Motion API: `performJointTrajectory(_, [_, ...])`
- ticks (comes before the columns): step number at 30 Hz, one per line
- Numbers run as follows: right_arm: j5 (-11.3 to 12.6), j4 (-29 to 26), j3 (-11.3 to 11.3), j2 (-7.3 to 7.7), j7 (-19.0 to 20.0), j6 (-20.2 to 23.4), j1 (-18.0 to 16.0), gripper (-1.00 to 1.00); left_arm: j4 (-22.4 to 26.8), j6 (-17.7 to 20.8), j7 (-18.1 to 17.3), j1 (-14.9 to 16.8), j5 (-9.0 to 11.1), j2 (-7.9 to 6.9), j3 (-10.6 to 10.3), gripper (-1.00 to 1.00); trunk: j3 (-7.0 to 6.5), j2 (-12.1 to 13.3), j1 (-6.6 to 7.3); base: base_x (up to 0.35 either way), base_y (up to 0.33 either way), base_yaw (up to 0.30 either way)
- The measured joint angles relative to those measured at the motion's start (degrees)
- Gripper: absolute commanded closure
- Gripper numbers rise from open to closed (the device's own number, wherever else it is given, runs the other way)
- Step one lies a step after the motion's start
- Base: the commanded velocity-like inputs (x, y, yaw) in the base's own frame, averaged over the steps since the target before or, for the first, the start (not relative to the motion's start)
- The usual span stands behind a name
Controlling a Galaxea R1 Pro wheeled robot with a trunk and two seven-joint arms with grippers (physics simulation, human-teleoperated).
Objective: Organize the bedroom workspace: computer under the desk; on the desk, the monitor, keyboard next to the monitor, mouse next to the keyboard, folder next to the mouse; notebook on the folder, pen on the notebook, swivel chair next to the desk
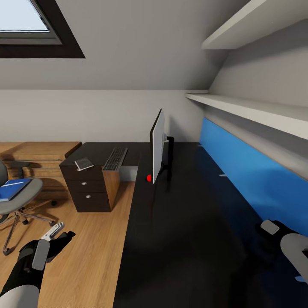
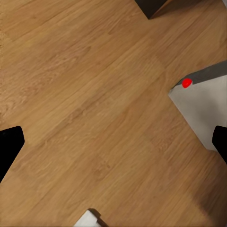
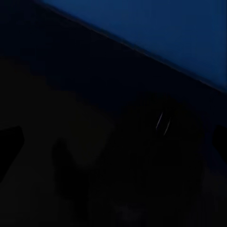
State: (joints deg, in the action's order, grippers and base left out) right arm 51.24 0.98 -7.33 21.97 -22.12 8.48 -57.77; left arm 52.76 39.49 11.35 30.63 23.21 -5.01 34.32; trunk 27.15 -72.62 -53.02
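Note:
The monitor point(image 1: 158, 143) stands edge-on on the black desk point(image 1: 184, 239). Farther back, the keyboard point(image 1: 115, 158) lies on the desk's side wing, and the grey notebook point(image 1: 84, 164) rests above the drawer unit point(image 1: 90, 190). At the left, the swivel chair point(image 1: 19, 194) carries the blue folder point(image 1: 13, 188) on its seat. My left gripper point(image 1: 60, 236) hangs open over the floor, and the left wrist view has it point(image 2: 113, 146) near the grey computer point(image 2: 203, 106). My right gripper point(image 1: 268, 226) is open point(image 3: 113, 142) above the desk by the blue wall panel point(image 3: 156, 28); a dim rounded shape beneath it is too dark to identify.
A low light-wood cabinet point(image 1: 38, 156) stands behind the chair. Shelves point(image 1: 252, 109) overhang the desk's right side, above the long blue panel point(image 1: 252, 171). Wood floor point(image 1: 85, 256) lies between the chair and the desk edge. A skylight point(image 1: 25, 21) sits in the sloped ceiling.

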Motion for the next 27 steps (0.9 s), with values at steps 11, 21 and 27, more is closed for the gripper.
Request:
performJointTrajectory(11, [1.85,-0.03,0.04,0.17,0.00,0.11,0.18,-1.00,0.00,0.00,0.03,0.00,0.00,0.00,0.00,-1.00,0.06,0.00,0.00,0.000,0.000,0.000])
performJointTrajectory(21, [3.80,-0.06,0.08,0.70,-1.18,0.15,0.51,-1.00,0.00,0.00,0.00,0.00,0.06,0.00,0.00,-1.00,0.07,0.00,0.00,0.000,0.000,0.000])
performJointTrajectory(27, [5.69,-0.06,0.03,0.72,-1.78,0.13,0.54,-1.00,0.00,0.00,0.00,0.00,0.07,0.04,0.00,-1.00,0.07,0.00,0.00,0.000,0.000,0.000])
